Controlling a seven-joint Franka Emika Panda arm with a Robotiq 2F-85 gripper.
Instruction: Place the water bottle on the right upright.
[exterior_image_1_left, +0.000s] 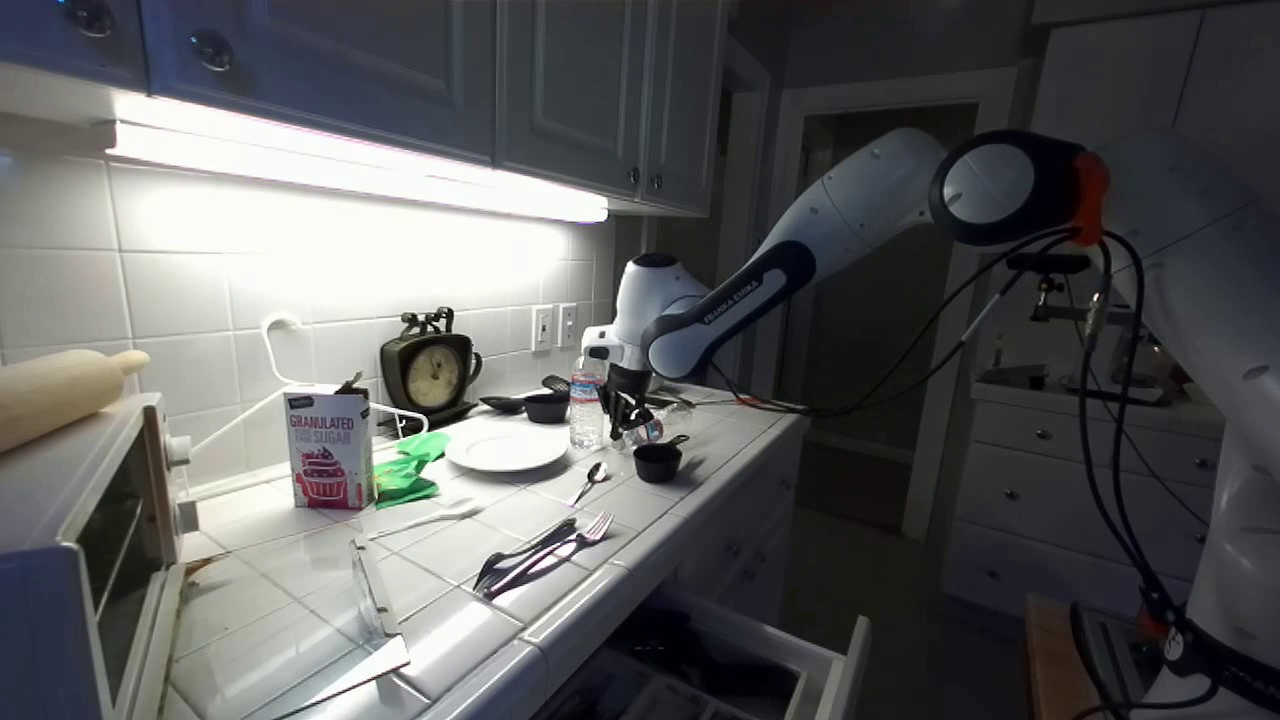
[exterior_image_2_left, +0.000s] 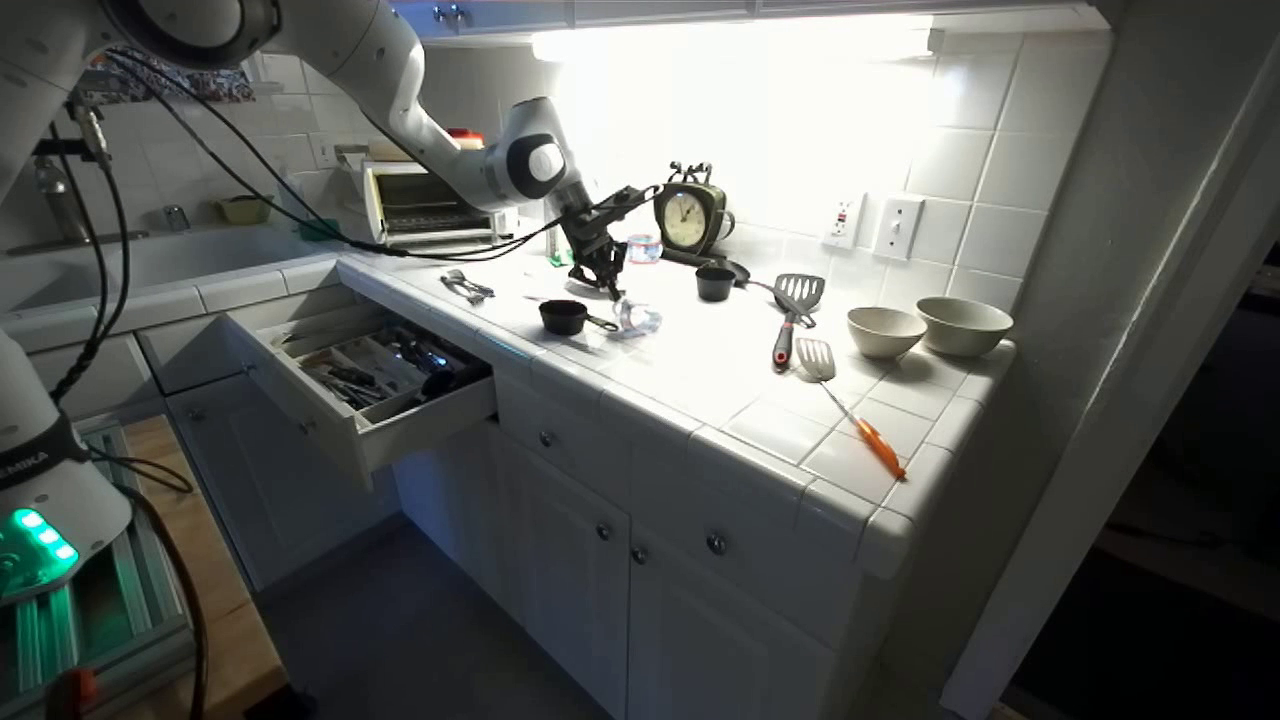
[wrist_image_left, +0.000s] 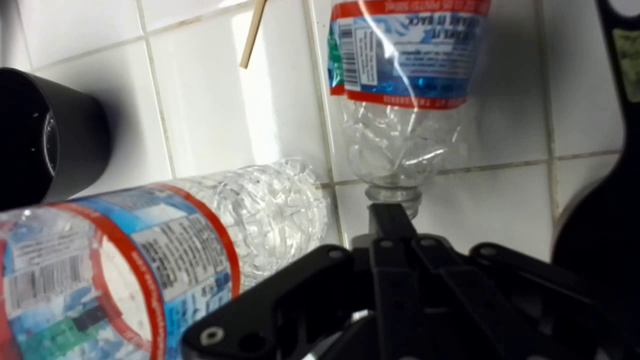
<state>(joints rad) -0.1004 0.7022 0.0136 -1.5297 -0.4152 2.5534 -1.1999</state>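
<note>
White-tiled counter (wrist_image_left: 200, 95); in the wrist view the water bottle (wrist_image_left: 410, 70) lies flat at twelve o'clock from clenched, seemingly empty fingers (wrist_image_left: 391, 220), its long axis twelve-to-six, neck nearest.

tube lamp (exterior_image_1_left: 360, 168): glaring | backsplash (exterior_image_1_left: 340, 235): washed-out | floor (exterior_image_2_left: 400, 600): dim | countertop (wrist_image_left: 257, 110): glare streak

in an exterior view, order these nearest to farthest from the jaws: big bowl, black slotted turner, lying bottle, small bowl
1. Lying bottle: just below the jaws, contact unclear
2. Black slotted turner: to the right in the picture
3. Small bowl: farther right
4. Big bowl: farthest right, just past the small one
</note>
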